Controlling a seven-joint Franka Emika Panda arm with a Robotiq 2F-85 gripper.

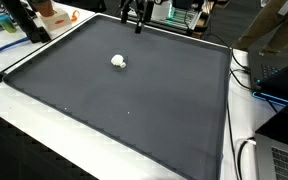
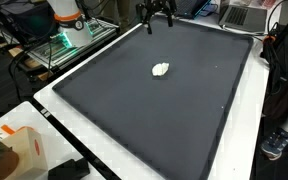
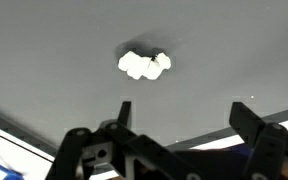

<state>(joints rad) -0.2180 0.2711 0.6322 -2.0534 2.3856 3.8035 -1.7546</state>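
The claw (image 1: 136, 24) hangs over the far edge of the black mat (image 1: 134, 110), its two fingers spread wide with nothing between them. In the wrist view the dark fingertips (image 3: 124, 112) stand well apart at the bottom of the picture, and only bare mat (image 3: 64, 50) shows in the gap.

A small white crumpled lump (image 1: 119, 62) lies on the mat, in its far half and well apart from the claw. In both exterior views the lump sits nearer the camera than the claw. In an exterior view it is slightly to the left of the claw, and in an exterior view (image 2: 161, 70) it is almost straight in line with the claw (image 2: 158, 24). From the wrist the lump (image 3: 144, 65) lies ahead of the claw (image 3: 184, 115), within the span of the open fingers but closer to the left one. Nothing touches it. What the lump is made of cannot be told.

The mat covers most of a white tabletop (image 2: 104, 150), whose bare border shows around it.
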